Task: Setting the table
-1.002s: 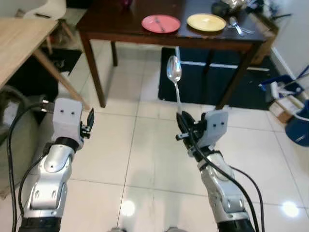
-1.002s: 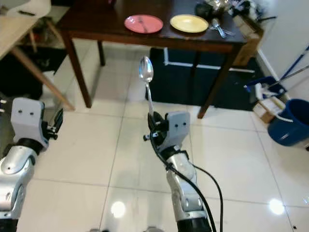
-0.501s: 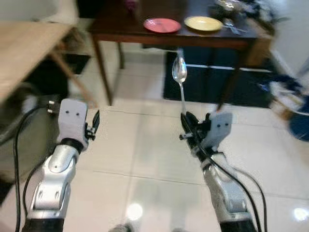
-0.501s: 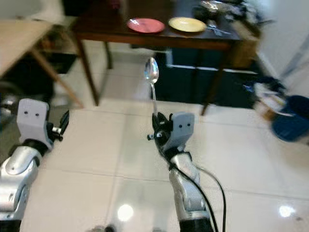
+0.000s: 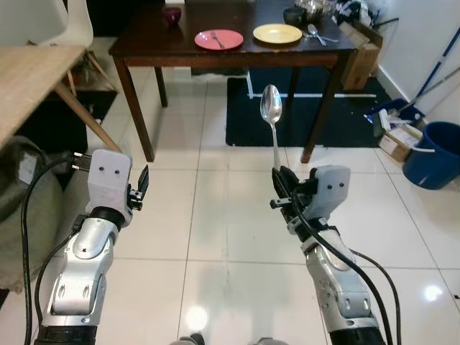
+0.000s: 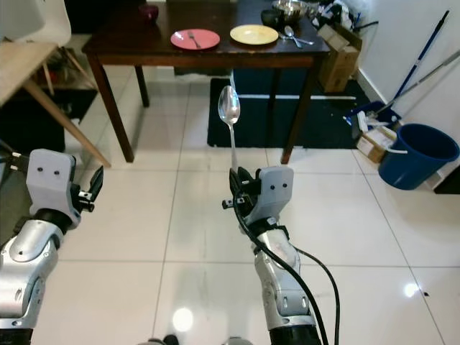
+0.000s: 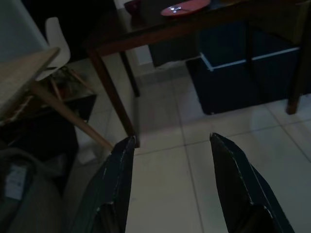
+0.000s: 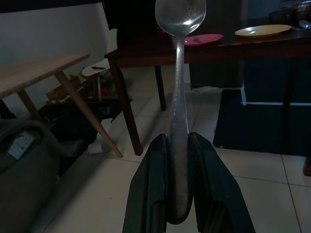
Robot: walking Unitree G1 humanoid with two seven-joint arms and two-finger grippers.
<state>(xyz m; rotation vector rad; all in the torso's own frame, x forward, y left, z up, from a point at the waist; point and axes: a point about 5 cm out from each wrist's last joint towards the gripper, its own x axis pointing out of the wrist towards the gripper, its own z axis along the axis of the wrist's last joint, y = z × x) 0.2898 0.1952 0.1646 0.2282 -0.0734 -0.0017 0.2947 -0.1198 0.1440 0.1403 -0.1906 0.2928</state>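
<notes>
Gripping a silver spoon [image 5: 272,118] by its handle, the right gripper [image 5: 279,181] holds it upright over the white tiled floor [image 5: 215,215], bowl uppermost, fingers clamped on either side of the handle; the left gripper [image 5: 139,188] hangs level beside it with its two black fingers [image 7: 116,179] spread apart and nothing between them; ahead stands a dark wooden table [image 5: 144,43], well apart from both arms; a pink plate [image 5: 218,39] with a piece of cutlery on it sits near the table's front edge, a yellow plate [image 5: 277,33] just beside it toward the right corner; a blue bucket [image 5: 433,154] stands on the floor at far right
</notes>
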